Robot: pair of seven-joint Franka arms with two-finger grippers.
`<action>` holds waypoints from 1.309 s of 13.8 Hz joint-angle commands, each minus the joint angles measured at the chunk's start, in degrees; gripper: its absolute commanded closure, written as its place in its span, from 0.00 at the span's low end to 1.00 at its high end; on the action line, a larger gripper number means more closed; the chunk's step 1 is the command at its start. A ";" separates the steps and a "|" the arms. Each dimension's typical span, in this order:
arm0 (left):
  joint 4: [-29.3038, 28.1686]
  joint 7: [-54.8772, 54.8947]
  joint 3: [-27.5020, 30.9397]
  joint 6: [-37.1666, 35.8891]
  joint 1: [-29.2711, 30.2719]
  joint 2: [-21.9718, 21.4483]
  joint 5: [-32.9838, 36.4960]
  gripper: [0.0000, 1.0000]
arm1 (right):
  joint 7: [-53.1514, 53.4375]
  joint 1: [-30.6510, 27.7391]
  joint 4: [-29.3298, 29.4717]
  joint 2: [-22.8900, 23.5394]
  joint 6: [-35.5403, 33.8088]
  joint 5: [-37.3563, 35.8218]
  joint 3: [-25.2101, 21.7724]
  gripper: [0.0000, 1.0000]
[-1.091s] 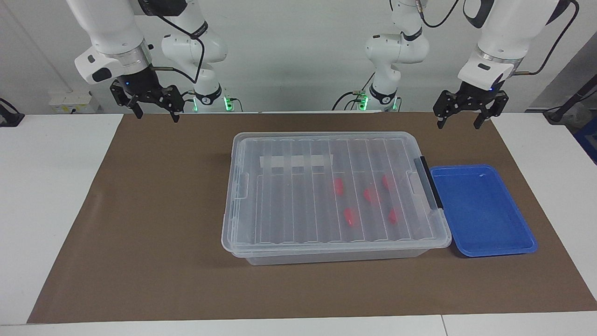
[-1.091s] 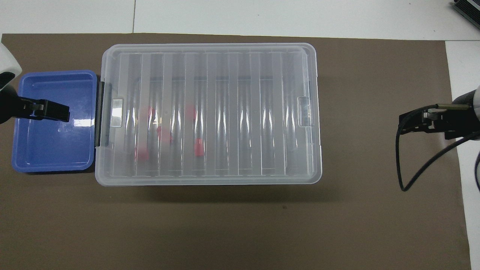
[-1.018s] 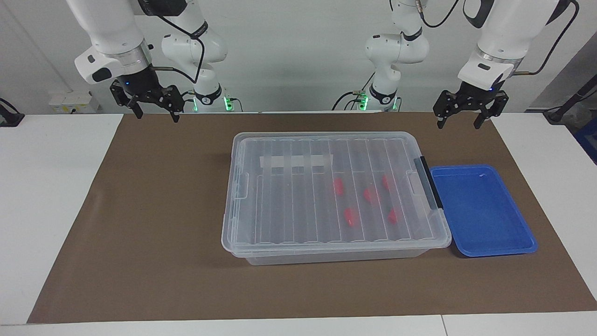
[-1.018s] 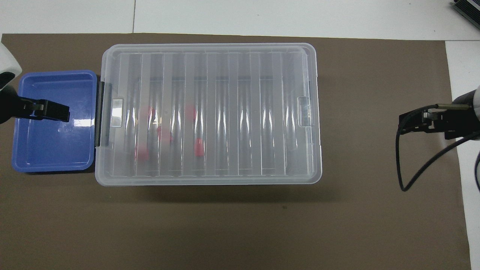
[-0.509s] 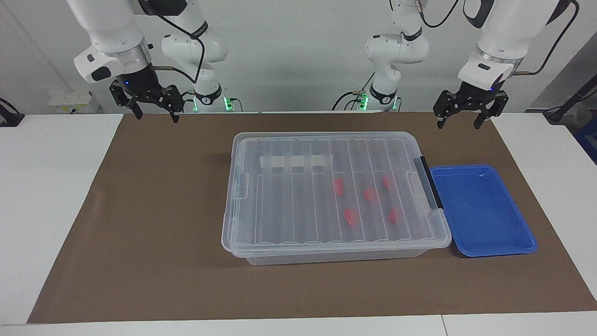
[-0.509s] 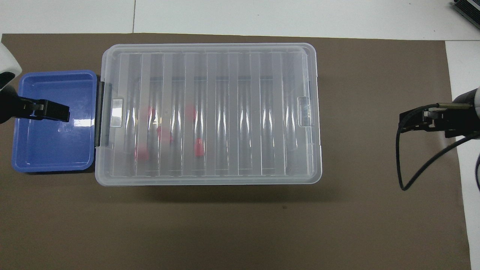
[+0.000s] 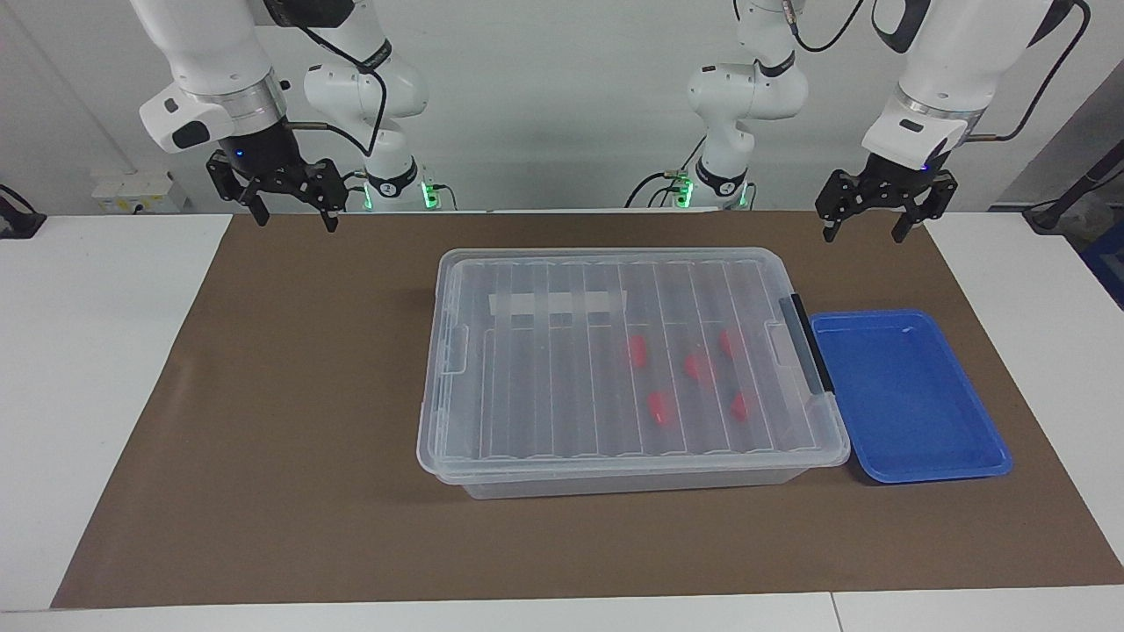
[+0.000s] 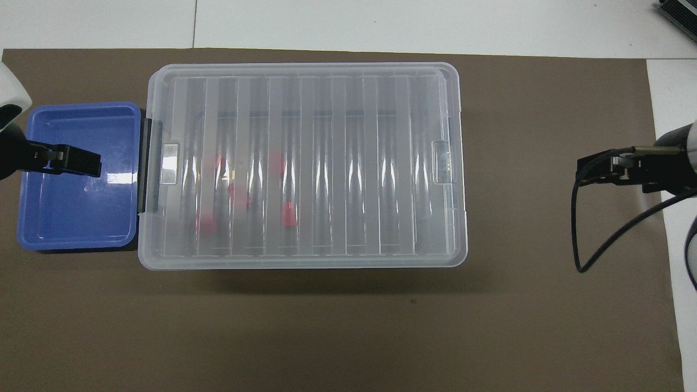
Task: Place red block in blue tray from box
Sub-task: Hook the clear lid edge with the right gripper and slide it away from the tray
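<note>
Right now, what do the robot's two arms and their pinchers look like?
Both arms are chunky, glossy white, with rounded joints and silver wrist rings. The left gripper and right gripper are black, two-fingered, with a tiny blue light above. Black cables loop alongside; green lights glow at the bases.

The box [image 7: 632, 369] is clear, glossy plastic with a ribbed see-through lid that throws back streaks of light, a whitish strip of reflected light on it and a dull black clip [image 7: 810, 342] at one end. The red blocks [image 7: 660, 407] inside look like smooth plastic, and the tray [image 7: 913, 456] beside the box is bright blue plastic with a shiny, reflecting floor. Under them lies a matt brown mat [image 7: 290, 421], paper-like or card-like, on a smooth white table [image 7: 79, 351].
</note>
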 commanded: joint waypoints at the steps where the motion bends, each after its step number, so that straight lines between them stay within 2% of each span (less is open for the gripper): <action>1: -1.50 -0.27 0.01 0.65 0.34 -1.35 -0.55 0.00 | -0.81 0.03 -5.82 -1.16 7.02 0.74 0.62 0.04; 4: -1.50 -0.27 0.01 0.65 0.34 -1.35 -0.55 0.00 | 1.90 2.75 -9.43 0.06 14.76 0.65 0.71 0.07; 8: -1.50 -0.27 0.01 0.65 0.34 -1.35 -0.55 0.00 | 5.60 8.36 -10.23 6.29 24.08 0.30 0.62 0.07; 12: -1.50 -0.27 0.01 0.65 0.34 -1.35 -0.55 0.00 | 7.54 10.67 -12.95 8.68 28.84 -1.36 0.62 0.07; 18: -1.50 -0.27 0.01 0.65 0.34 -1.27 -0.55 0.00 | 6.93 10.58 -17.79 6.93 28.59 -1.98 0.62 0.07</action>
